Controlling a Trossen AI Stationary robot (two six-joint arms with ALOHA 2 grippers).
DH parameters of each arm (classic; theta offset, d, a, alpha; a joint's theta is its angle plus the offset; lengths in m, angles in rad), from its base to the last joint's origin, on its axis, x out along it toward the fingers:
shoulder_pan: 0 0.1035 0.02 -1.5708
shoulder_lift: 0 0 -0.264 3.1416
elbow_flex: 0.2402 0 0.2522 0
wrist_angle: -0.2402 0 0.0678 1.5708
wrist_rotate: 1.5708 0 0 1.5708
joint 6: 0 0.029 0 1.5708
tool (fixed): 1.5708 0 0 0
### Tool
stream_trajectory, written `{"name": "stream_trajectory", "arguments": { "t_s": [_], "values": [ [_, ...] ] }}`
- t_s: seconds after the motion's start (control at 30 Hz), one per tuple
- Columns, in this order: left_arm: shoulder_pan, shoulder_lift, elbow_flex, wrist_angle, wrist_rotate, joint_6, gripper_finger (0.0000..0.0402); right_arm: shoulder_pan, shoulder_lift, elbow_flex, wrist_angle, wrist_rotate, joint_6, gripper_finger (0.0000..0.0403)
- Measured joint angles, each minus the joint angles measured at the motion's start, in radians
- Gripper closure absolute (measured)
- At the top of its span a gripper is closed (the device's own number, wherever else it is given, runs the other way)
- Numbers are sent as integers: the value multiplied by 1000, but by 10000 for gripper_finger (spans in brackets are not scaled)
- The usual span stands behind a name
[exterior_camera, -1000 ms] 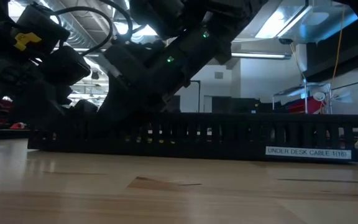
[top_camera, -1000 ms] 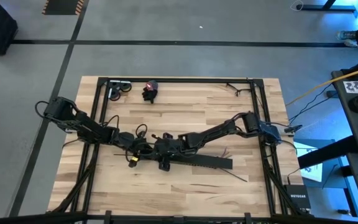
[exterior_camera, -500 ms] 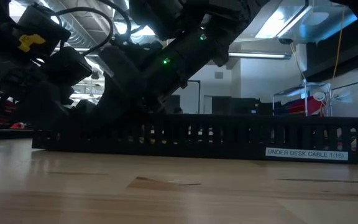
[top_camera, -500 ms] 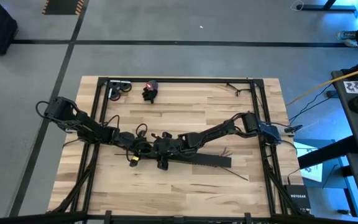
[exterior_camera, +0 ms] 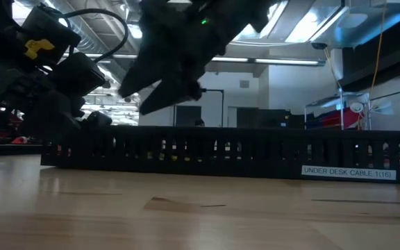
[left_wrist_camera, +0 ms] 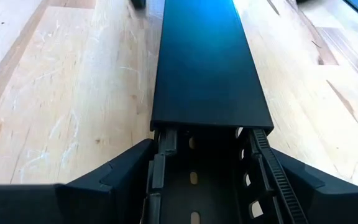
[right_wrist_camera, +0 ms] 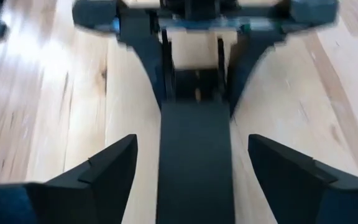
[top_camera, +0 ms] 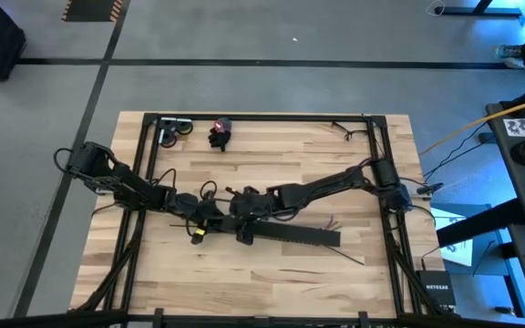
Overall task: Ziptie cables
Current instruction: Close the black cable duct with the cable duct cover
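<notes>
Left gripper (left_wrist_camera: 197,186) clamped the bar (left_wrist_camera: 207,68) end. Right gripper (right_wrist_camera: 194,155) hung open above the bar, empty. Cables (top_camera: 329,221) lay beside the bar, untouched. Judgement: hold bar steady; fetch cables next.

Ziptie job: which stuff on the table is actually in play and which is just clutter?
In play:
- cables, thin coloured wires beside the bar
- zip tie, lying loose
- black slotted bar
- left tool, gripping the bar's end
- right tool, open above the bar

Lying about, far edge:
- grey round part
- black-and-red object
- thin dark bits
</notes>
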Motion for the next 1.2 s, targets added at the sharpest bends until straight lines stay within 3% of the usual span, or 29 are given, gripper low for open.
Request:
{"name": "stream_trajectory", "arguments": {
  "t_s": [0.2,0.73,1.03,1.2],
  "values": [
    [0,0,-1,-1,-3,0,164,22,-34,-3,-144,0,12,109],
    [0,0,-3,-4,-5,-14,164,44,13,-5,-137,62,-12,247],
    [-2,0,-5,-10,-4,5,164,43,91,-3,18,53,-29,391],
    [-1,0,-5,-9,-4,3,164,26,103,-5,102,80,1,386]
  ]
}}
